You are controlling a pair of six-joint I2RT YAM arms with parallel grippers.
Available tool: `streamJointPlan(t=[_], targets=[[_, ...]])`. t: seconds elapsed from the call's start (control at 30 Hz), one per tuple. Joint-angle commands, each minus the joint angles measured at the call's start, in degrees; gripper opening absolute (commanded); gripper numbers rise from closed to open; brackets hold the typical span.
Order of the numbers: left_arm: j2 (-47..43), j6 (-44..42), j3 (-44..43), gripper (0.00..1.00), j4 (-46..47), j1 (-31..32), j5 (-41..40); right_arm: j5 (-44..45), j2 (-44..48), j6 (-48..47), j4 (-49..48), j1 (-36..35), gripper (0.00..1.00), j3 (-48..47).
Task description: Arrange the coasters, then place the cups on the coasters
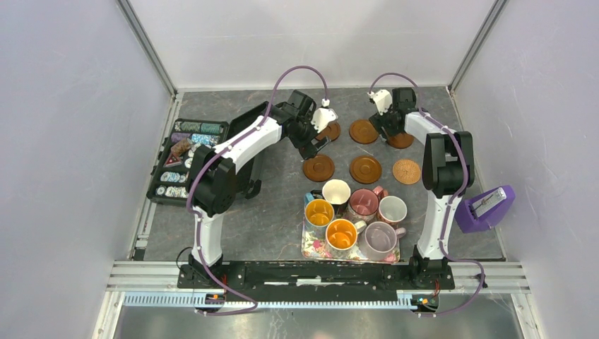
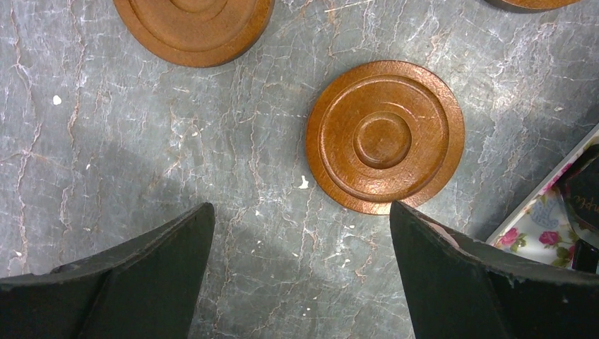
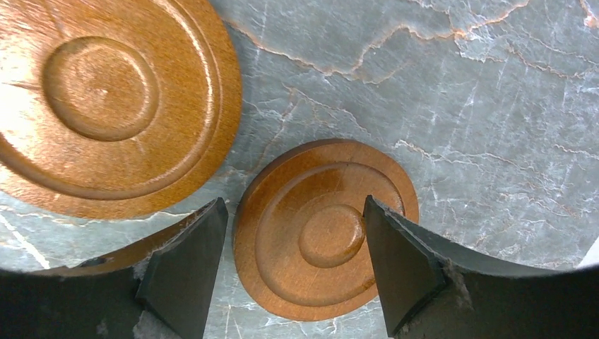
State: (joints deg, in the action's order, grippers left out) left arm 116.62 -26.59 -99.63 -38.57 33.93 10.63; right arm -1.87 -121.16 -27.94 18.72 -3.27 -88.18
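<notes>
The right hand (image 3: pixel 293 205) hangs low over the far side of the grey marbled desk (image 3: pixel 494 106). Its jaws are parted to either side of a dark brown ringed wooden coaster (image 3: pixel 321 233); whether they touch it I cannot tell. A second brown coaster (image 3: pixel 106 99) lies just beside it. The left hand (image 2: pixel 301 208) is spread wide with nothing in it, above bare desk near another ringed brown coaster (image 2: pixel 385 138). The round tan cork coaster (image 1: pixel 406 171) lies at the right end of the nearer row (three discs per row). Six handled ceramic mugs (image 1: pixel 364 203) stand crowded on the rectangular floral tray (image 1: pixel 309 247), near the arms' bases.
</notes>
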Motion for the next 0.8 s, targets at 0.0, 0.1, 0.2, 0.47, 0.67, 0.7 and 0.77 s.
streamJointPlan(t=[0.0, 0.1, 0.2, 0.47, 0.67, 0.7, 0.77], targets=[[-0.22, 1.63, -2.06, 1.00, -0.02, -0.25, 0.09, 3.46, -0.56, -1.36, -1.01, 0.11, 0.77, -2.50], [-0.10, 1.64, -2.14, 1.00, 0.03, -0.26, 0.09, 4.98, -0.80, -1.63, -0.70, 0.18, 0.76, -2.70], [0.08, 1.80, -2.27, 1.00, 0.03, -0.27, 0.24, 6.07, -0.75, -1.85, -0.18, 0.29, 0.75, -2.54], [0.12, 1.46, -2.50, 1.00, -0.01, -0.27, 0.26, 7.70, -0.36, -2.23, 0.50, 1.37, 0.74, -1.92], [-0.03, 1.63, -2.49, 1.00, -0.01, -0.26, 0.44, 5.42, 0.71, -2.12, 0.62, 2.72, 0.75, -1.58], [-0.02, 1.65, -2.57, 1.00, 0.00, -0.27, 0.52, 3.33, 1.56, -2.19, 0.42, 2.82, 0.76, -1.36], [-0.12, 1.63, -2.89, 1.00, -0.01, -0.20, 0.66, -0.30, 3.56, -2.40, -0.52, 2.83, 0.77, -0.83]])
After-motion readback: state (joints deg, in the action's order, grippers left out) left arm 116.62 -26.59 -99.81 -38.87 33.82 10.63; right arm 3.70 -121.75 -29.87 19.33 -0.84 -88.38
